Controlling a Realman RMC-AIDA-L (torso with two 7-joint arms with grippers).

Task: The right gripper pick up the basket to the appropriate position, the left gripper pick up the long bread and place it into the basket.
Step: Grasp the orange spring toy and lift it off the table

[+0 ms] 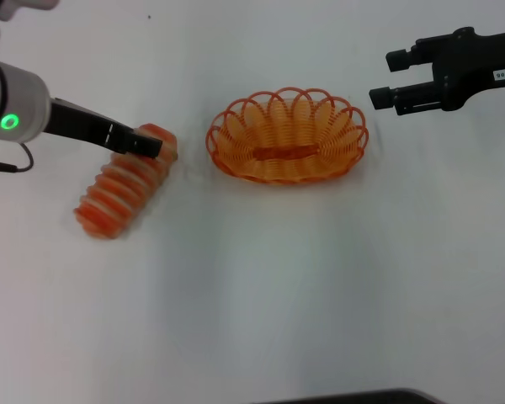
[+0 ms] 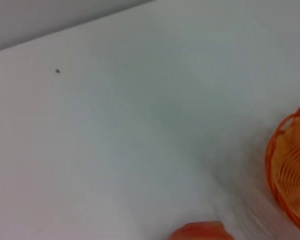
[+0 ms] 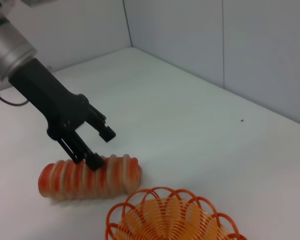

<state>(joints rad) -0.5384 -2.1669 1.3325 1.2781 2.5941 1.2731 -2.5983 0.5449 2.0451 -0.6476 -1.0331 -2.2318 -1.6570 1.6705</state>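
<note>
The long bread (image 1: pixel 118 189), orange-red with cream stripes, lies slantwise on the white table at the left. My left gripper (image 1: pixel 149 146) is open at the bread's far end; in the right wrist view (image 3: pixel 101 146) one finger rests on the bread (image 3: pixel 85 177) and the other is clear of it on its far side. The orange wire basket (image 1: pixel 286 136) stands empty at the middle, to the right of the bread. My right gripper (image 1: pixel 387 77) is open and empty, in the air just beyond the basket's right rim. The left wrist view shows the bread's tip (image 2: pixel 200 231) and the basket's edge (image 2: pixel 289 175).
The white table (image 1: pixel 261 295) stretches out in front of the bread and basket. A grey wall (image 3: pixel 200 40) rises behind the table's far edge. A dark edge (image 1: pixel 353 397) shows at the table's near side.
</note>
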